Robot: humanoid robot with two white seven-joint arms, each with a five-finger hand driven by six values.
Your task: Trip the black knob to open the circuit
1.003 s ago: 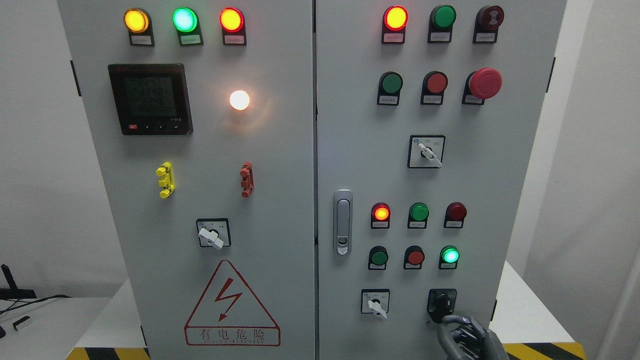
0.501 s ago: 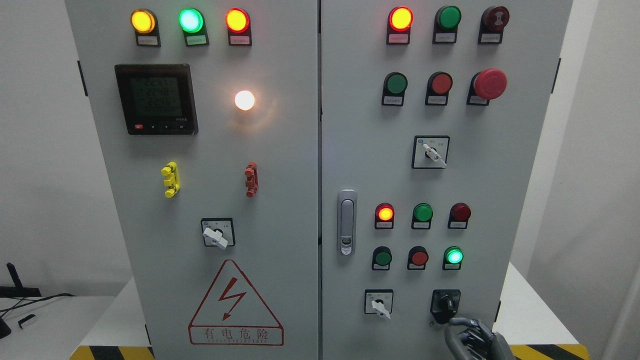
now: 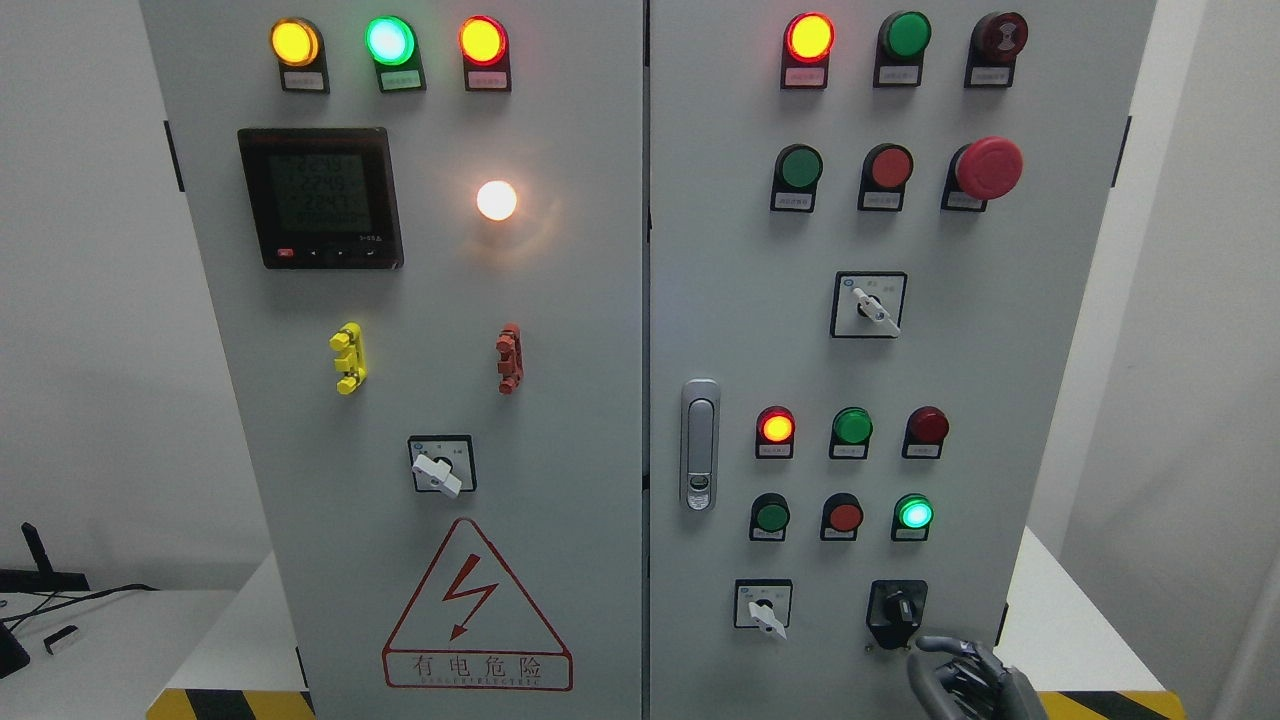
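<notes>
The black knob point(image 3: 897, 608) sits low on the cabinet's right door point(image 3: 960, 380), just above and left of the right robot hand point(image 3: 965, 680). The hand's fingers are curled, hold nothing, and stay apart from the knob. Its handle stands nearly upright; whether this is the tripped position I cannot tell. No containers are visible.

A white worktop point(image 3: 1070, 630) carries a tall grey cabinet point(image 3: 600, 330) standing upright on it. Yellow-and-black striped tape point(image 3: 1100, 702) runs along the worktop's front edge. At the far left, black cables point(image 3: 75, 598) and a small black stand point(image 3: 35, 560) rest on a white surface.
</notes>
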